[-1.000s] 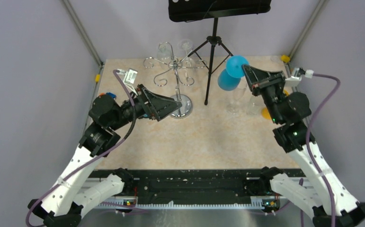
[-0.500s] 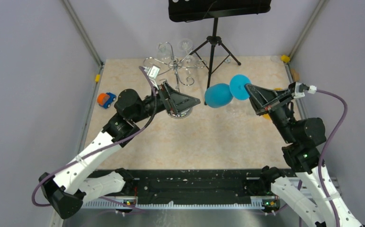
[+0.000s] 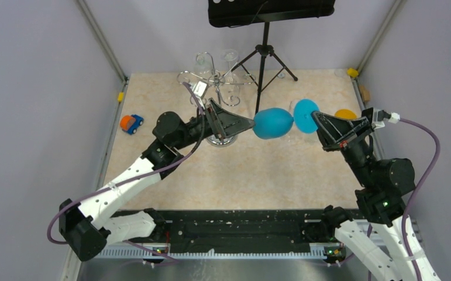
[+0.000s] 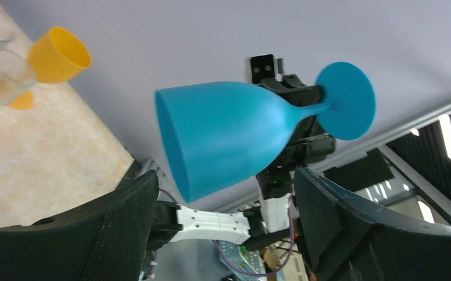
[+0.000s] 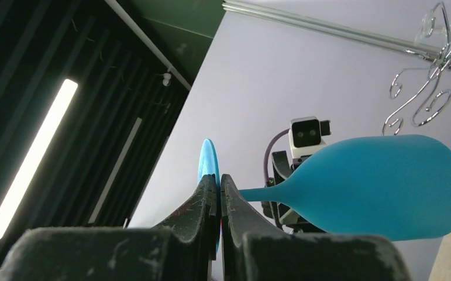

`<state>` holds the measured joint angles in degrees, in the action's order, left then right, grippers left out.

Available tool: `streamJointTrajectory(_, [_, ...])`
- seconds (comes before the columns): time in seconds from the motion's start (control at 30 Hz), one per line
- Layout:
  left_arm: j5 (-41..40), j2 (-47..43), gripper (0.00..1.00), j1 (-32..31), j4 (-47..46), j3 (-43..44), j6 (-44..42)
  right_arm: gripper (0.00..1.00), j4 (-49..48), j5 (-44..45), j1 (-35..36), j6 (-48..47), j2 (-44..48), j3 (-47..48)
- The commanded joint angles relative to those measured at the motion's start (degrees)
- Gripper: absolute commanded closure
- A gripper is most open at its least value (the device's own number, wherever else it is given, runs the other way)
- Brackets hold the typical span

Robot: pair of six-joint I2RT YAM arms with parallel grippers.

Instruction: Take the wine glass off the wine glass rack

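Pinching the foot of the blue wine glass [image 3: 272,123] with the right gripper [image 3: 315,120], jaws fully closed. Holding it sideways, at 3 o'clock from the wine glass rack [image 3: 211,79]. Spreading the left gripper [image 3: 249,123] wide at the bowl's mouth, contact unclear.

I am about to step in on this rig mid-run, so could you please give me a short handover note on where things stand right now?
Right gripper: shut on the foot of the blue wine glass, holding it sideways in the air, bowl toward the left arm.
Left gripper: open, at the bowl's mouth end, not closed on it.
Wine glass rack: upright at the back of the table, behind the left gripper; clear glasses hang on its far hooks.
Done: the blue glass is off the rack.
Left: probably pass it to the left gripper or set it down; which is not clear.
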<state>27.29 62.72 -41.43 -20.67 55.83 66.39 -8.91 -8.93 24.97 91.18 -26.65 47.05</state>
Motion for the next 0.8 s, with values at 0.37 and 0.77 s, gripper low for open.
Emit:
streamJointTrajectory(0.37, [9.59, 1.62, 0.52, -5.73, -33.43, -1.37, 25.31, 1.00, 0.43, 2.51, 0.12, 4.16, 4.76, -1.83])
streamJointTrajectory(0.77, [12.00, -0.09, 1.00, -6.77, -32.67, -0.83, 22.45, 1.00, 4.02, 2.64, 0.09, 3.15, 7.27, -3.55])
